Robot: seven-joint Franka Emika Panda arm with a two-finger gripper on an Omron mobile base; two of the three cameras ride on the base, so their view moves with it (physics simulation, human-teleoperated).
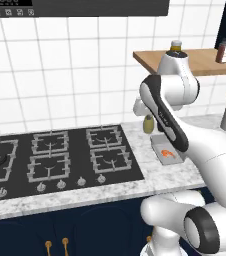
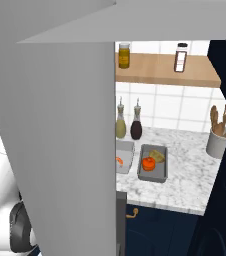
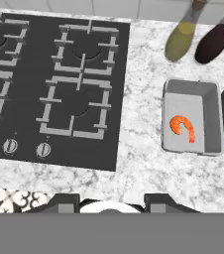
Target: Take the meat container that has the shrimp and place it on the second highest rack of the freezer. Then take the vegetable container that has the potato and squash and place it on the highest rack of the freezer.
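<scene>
from my hand, the matte black gas cooktop with grey wire grates (image 3: 59,84) lies at the left, set into the speckled white marble counter (image 3: 139,163). right of it sits the shallow grey rectangular meat container (image 3: 191,124), holding one small curled orange-pink shrimp (image 3: 182,128). just to its right is a second grey tray (image 2: 153,163) with a round orange-red squash (image 2: 148,163) and a pale tan potato (image 2: 158,155). my gripper (image 3: 111,202) hovers above the counter, fingers parted, holding nothing.
</scene>
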